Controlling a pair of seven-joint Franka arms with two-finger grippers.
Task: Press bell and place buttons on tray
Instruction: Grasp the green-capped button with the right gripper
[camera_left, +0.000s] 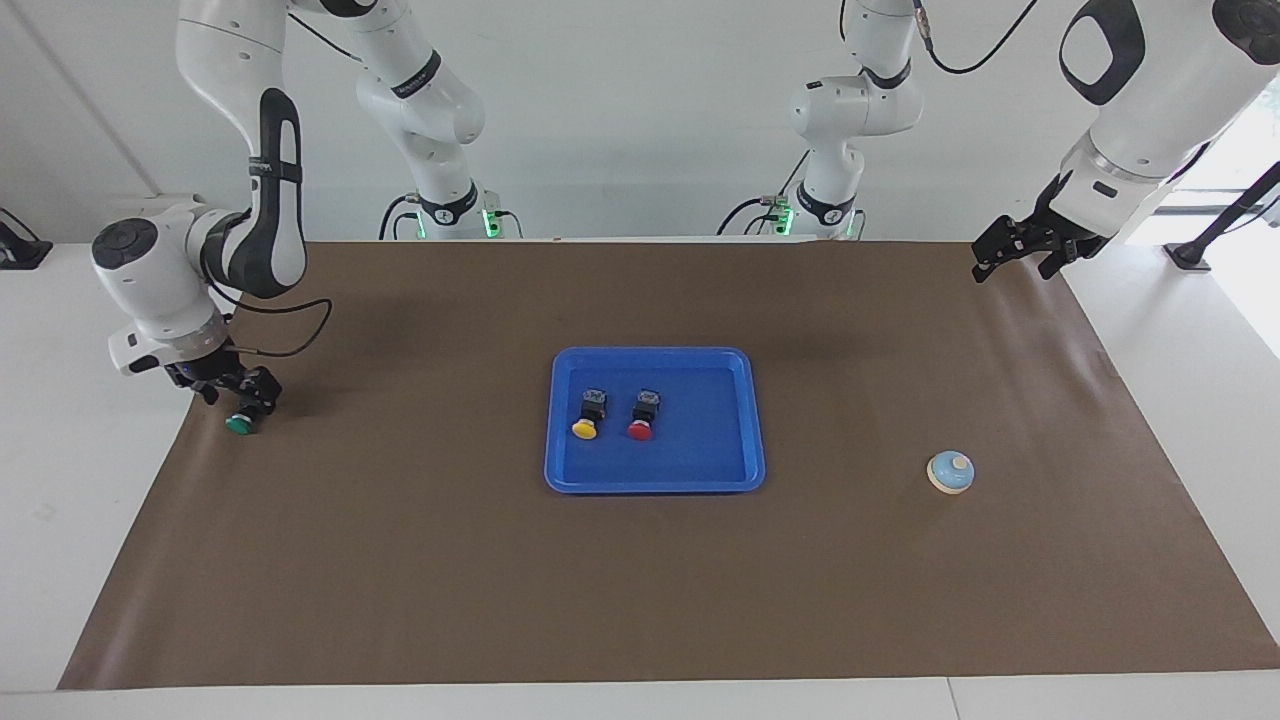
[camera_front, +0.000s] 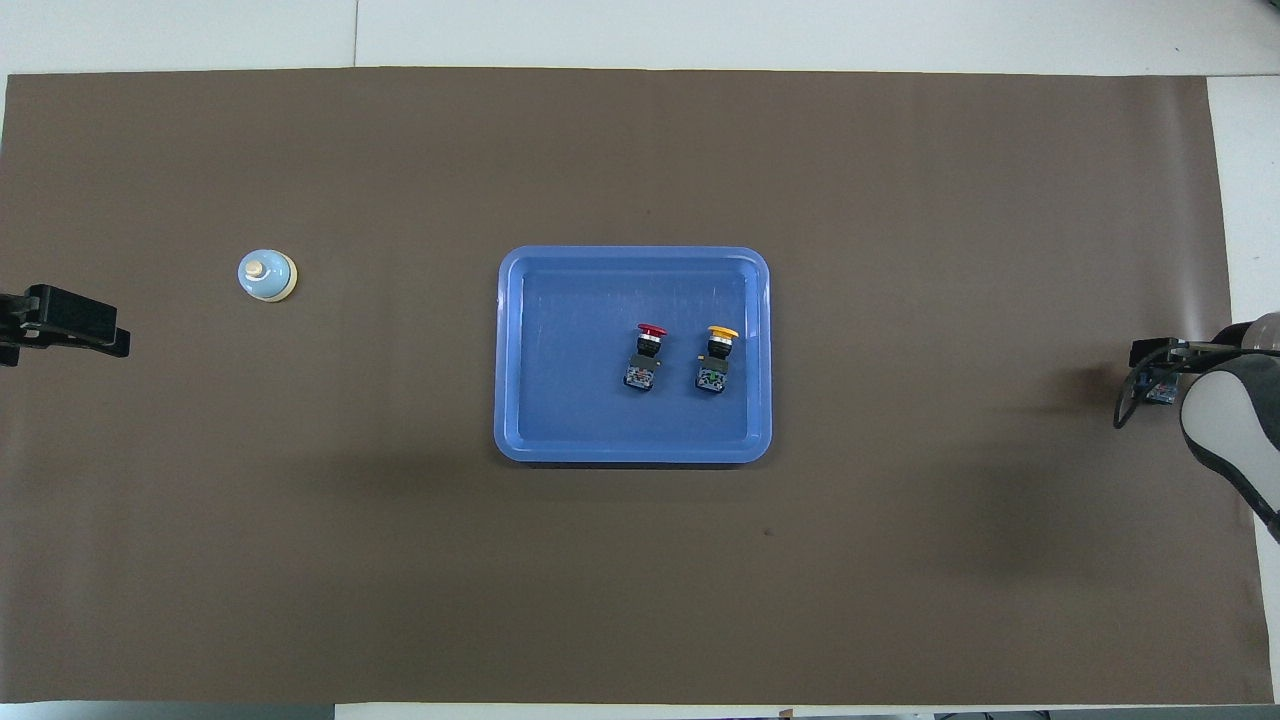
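The right arm is bent sharply down at its end of the tabletop, forearm upright and wrist turned toward the surface, so that the right claw (camera_left: 240, 392) is set low over the green button (camera_left: 238, 424), which lies on the brown mat (camera_left: 420, 560) near its edge. The claw's fingers are spread on either side of the button's black body, and whether they touch it cannot be told; in the overhead view the button is almost wholly covered by the wrist. The left arm waits, its forearm angled down from above, with the left claw (camera_left: 1020, 250) released and held over the middle of the mat's edge at its own end. The tray (camera_left: 655, 482) sits at the middle of the mat, with the yellow button (camera_left: 588, 418) and the red button (camera_left: 643, 418) lying side by side in it, caps pointing away from the robots. The bell (camera_left: 950, 472) stands upright on the mat toward the left arm's end, well apart from the tray. The mat covers a white tabletop (camera_left: 90, 470), and a plain white wall (camera_left: 640, 120) rises at the robots' end.
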